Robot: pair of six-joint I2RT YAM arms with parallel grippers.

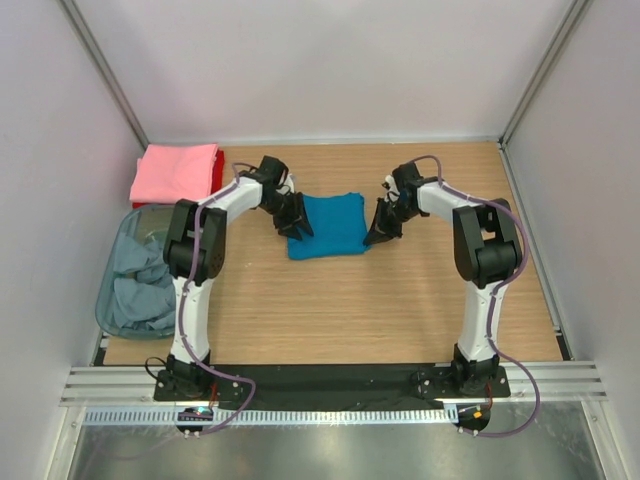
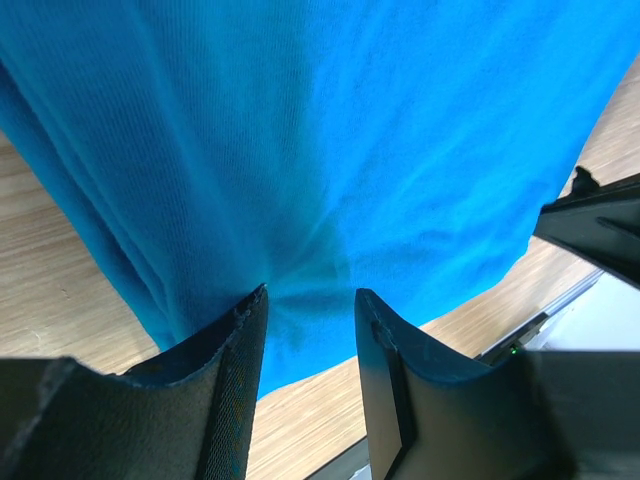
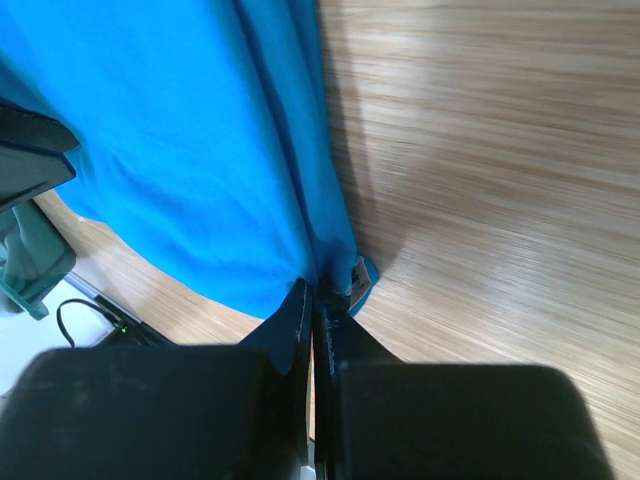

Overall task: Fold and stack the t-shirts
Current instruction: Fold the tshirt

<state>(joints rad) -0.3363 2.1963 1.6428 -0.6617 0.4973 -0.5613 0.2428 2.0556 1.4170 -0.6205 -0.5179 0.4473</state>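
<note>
A folded teal blue t-shirt lies in the middle of the table, seen close in the left wrist view and the right wrist view. My left gripper is at its left edge, open, both its fingertips over the cloth. My right gripper is at its right edge, shut on the shirt's corner. A folded pink t-shirt lies on a red one at the back left. Pale grey-blue shirts lie in the bin.
A translucent grey-blue plastic bin stands at the left edge of the wooden table. White walls close in the back and sides. A black rail with the arm bases runs along the near edge.
</note>
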